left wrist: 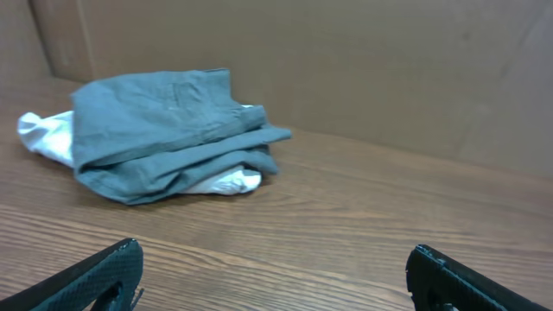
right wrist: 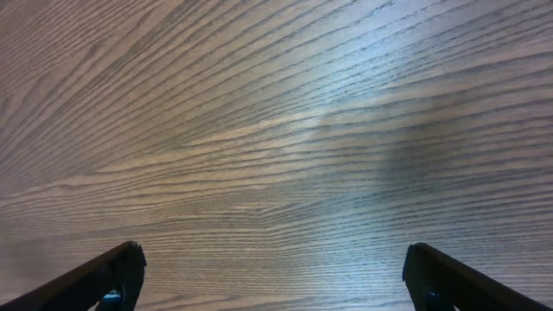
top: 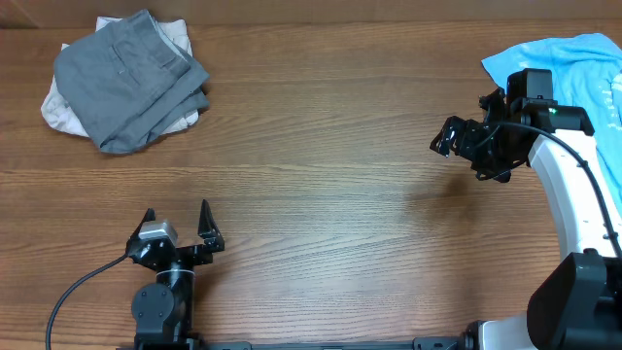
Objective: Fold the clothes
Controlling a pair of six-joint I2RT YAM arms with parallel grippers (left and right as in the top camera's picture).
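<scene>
Folded grey shorts (top: 131, 76) lie on a pale beige garment (top: 58, 109) at the far left of the wooden table; both also show in the left wrist view, the grey shorts (left wrist: 164, 130) on top of the pale garment (left wrist: 45, 136). A light-blue T-shirt (top: 573, 60) lies crumpled at the far right edge. My left gripper (top: 177, 226) is open and empty near the front edge, well short of the pile; its fingers (left wrist: 275, 275) frame bare wood. My right gripper (top: 465, 144) is open and empty above the table just left of the T-shirt, over bare wood (right wrist: 275, 275).
The wooden table (top: 330, 185) spans the view. A brown cardboard wall (left wrist: 363, 60) stands behind the pile. The right arm's white body (top: 573, 194) stretches along the right side. A black cable (top: 78, 287) trails from the left gripper.
</scene>
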